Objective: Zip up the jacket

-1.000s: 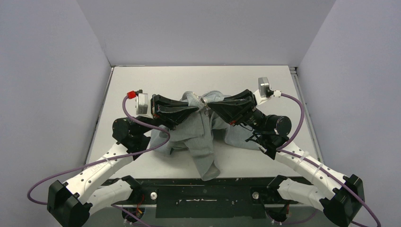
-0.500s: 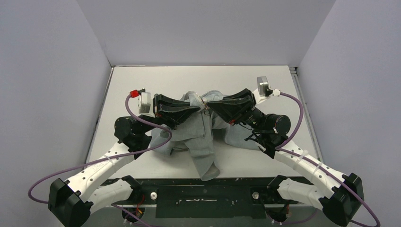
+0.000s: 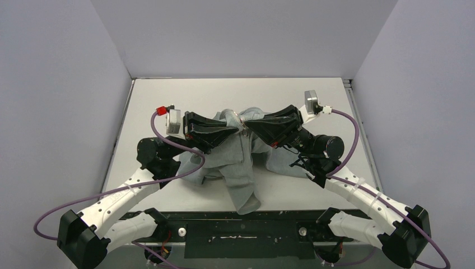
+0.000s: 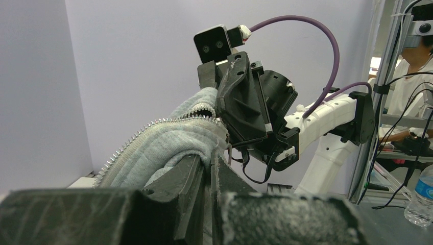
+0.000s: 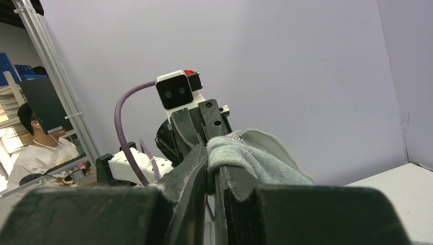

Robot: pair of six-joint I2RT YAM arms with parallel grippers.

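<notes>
The grey jacket (image 3: 241, 162) is lifted at its top, between the two grippers, and the rest trails down onto the white table (image 3: 168, 92). My left gripper (image 3: 234, 129) is shut on a fold of the fabric (image 4: 168, 140). A line of pale zipper teeth (image 4: 130, 143) runs along that fold's edge. My right gripper (image 3: 248, 124) faces it, nearly tip to tip, and is shut on the neighbouring fold (image 5: 255, 158). In the left wrist view the jaws (image 4: 213, 159) pinch cloth, with the right gripper (image 4: 245, 112) just beyond. In the right wrist view the jaws (image 5: 212, 155) are likewise clamped.
Grey walls close the table on the left, back and right. One sleeve or hem (image 3: 246, 199) hangs toward the near edge by the arm bases. Outside the cell are a person (image 5: 41, 148) and a water bottle (image 4: 421, 196).
The left arm has barely shifted. Both grippers keep their hold and the jacket has hardly moved.
</notes>
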